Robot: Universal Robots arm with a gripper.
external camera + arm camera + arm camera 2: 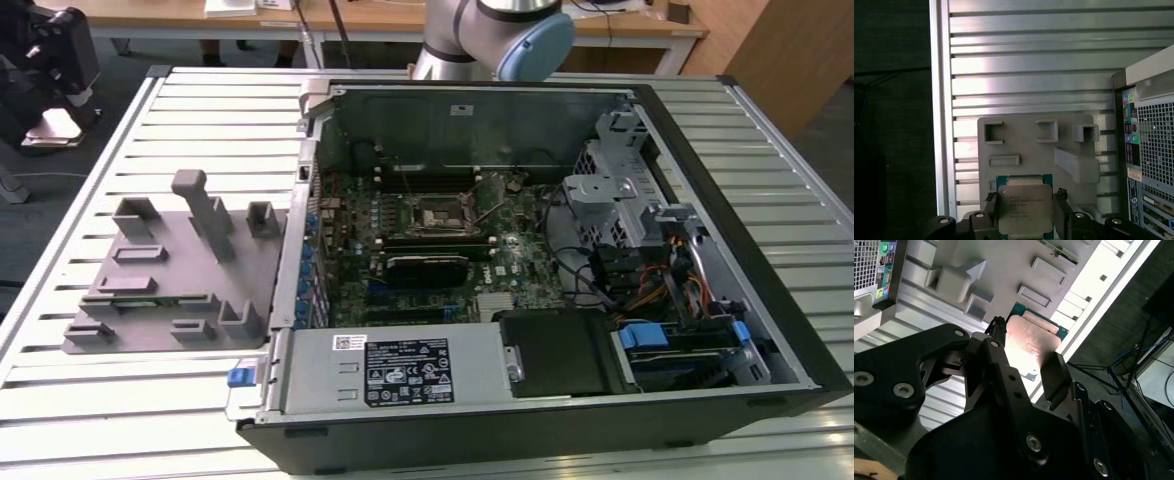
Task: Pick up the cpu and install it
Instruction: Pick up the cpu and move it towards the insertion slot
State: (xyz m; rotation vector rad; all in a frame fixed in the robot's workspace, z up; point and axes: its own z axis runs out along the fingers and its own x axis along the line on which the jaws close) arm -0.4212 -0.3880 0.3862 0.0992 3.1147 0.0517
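Observation:
The cpu (1024, 205) is a flat square chip with a silvery metal top and a green rim. My gripper (1025, 214) is shut on it, one black finger against each of two opposite edges. In the second wrist view the cpu (1033, 335) sits between the fingertips (997, 332) of the gripper (1026, 352), held in the air over the grey fixture plate (1004, 265). The black-framed socket (438, 213) lies on the motherboard inside the open computer case (747, 300). The arm's grey and blue joint (501, 35) stands behind the case.
The grey fixture plate (174, 270) with raised blocks lies on the slatted metal table (120, 400) at the exterior view's left of the case. The case's rear port panel (1149, 150) is beside the fixture. A power supply (387, 370) and cables (641, 280) fill the case's near side.

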